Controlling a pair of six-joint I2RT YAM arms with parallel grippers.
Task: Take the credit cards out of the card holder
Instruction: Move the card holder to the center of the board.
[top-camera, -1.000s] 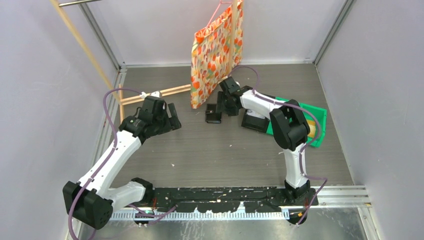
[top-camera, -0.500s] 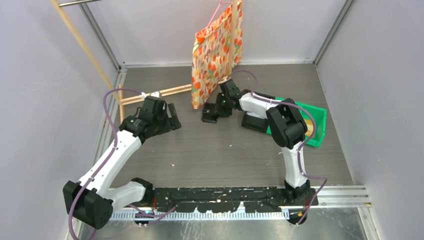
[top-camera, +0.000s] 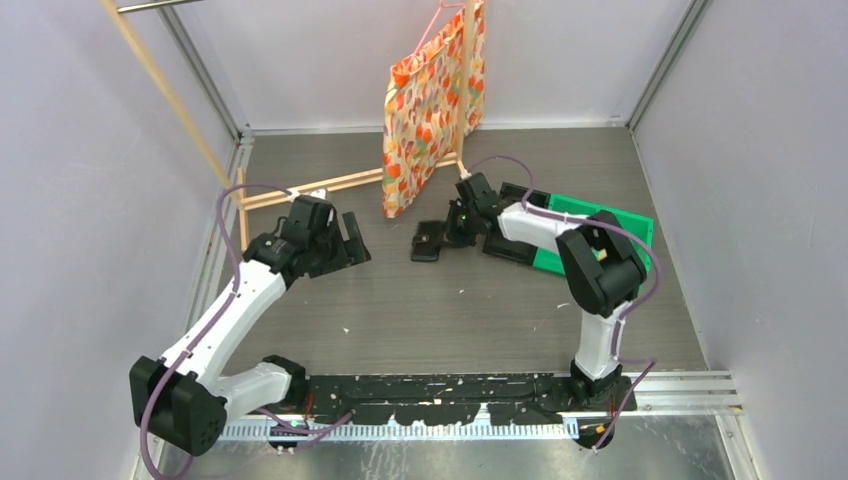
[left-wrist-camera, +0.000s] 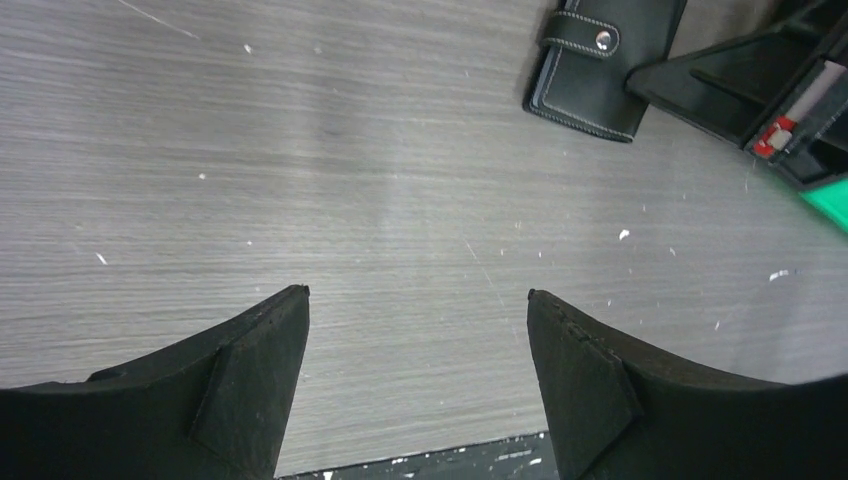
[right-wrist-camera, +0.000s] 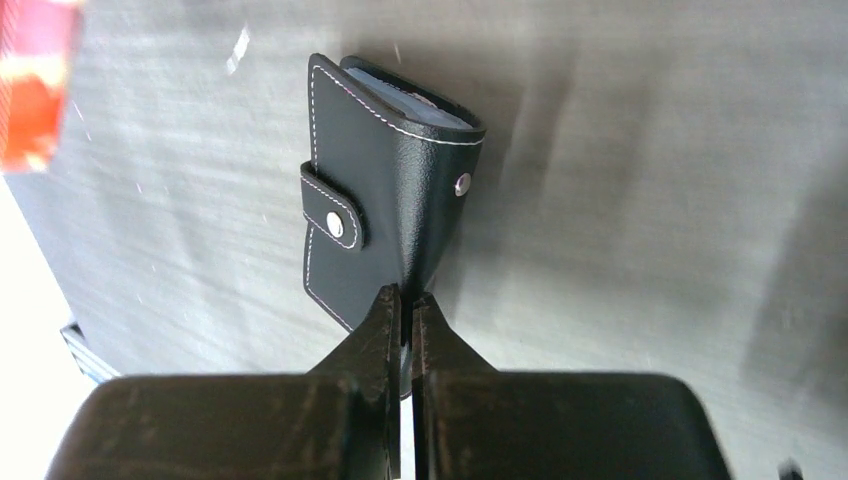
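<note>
Left gripper (left-wrist-camera: 418, 293): I see it held wide open, nothing between the fingers, hovering above bare table (left-wrist-camera: 300, 150) and well apart from the holder.

Right gripper (right-wrist-camera: 405, 292): the fingers are pressed nearly together, with only a thin slit between them. The tips meet the near edge of the holder's cover and look pinched on it.

Card holder (right-wrist-camera: 375, 190): it sits on the table near the middle of the far half, just beside the right gripper and in front of the hanging bag. The black stitched outside faces my wrist camera, and the covers are slightly parted at the far end, where a blue-grey inner edge shows.

Clasp tab (right-wrist-camera: 332, 215): it wraps over the holder's left edge. Its snap sits apart from the metal stud (right-wrist-camera: 461, 184) on the cover.

Credit cards: I cannot tell them apart from the inner edge at the holder's far end.

Patterned bag (top-camera: 430, 100): orange and yellow, hanging at the back wall.

Green tray (top-camera: 590, 212): on the table to the right of the holder, partly under the right arm.
</note>
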